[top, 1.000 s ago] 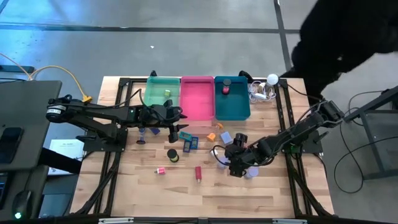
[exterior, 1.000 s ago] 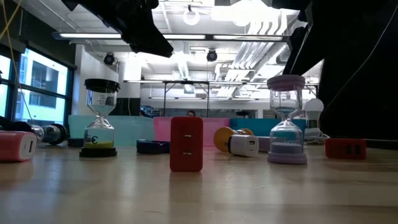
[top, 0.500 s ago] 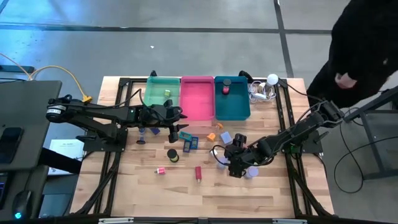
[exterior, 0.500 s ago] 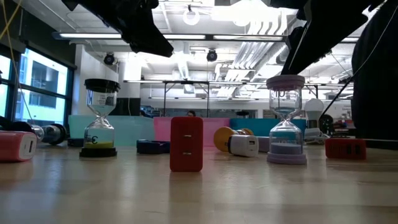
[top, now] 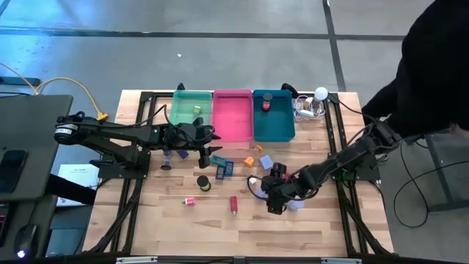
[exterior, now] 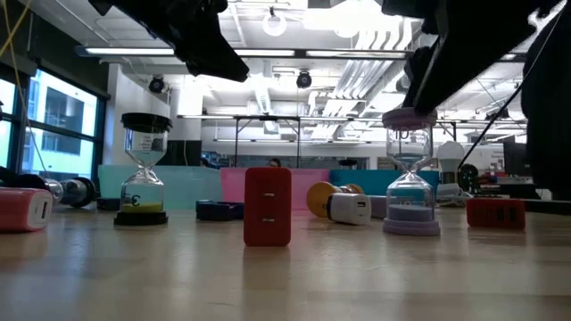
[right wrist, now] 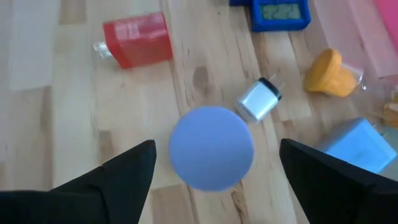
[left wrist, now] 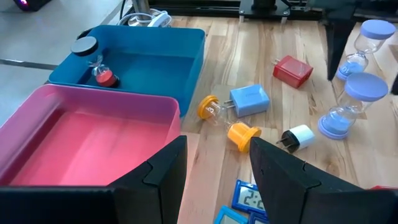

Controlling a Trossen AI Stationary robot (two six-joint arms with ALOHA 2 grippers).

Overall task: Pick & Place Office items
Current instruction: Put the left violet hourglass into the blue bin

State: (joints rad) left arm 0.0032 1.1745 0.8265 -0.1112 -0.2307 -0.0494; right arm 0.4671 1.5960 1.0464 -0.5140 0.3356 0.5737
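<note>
Little is sorted: the teal tray (top: 273,123) holds one red hourglass (top: 265,105), the green tray (top: 190,117) one small item. Most office items lie loose mid-bench (top: 176,220). The right claw (top: 272,198) hangs wide open over a lavender hourglass (right wrist: 211,155), gripping nothing; the left claw (top: 203,136), half-open and empty, waits beside the pink tray (top: 232,125).

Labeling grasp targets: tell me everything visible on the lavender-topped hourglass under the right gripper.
The hourglass stands upright on the wooden table: round lavender cap and base, clear glass bulbs, and blue sand settled in the lower bulb. From above, its cap shows as a plain matte disc, looking like plastic. The right gripper sits directly over it, fingers spread to either side, not touching. A white plug adapter lies close by, apart from it.
</note>
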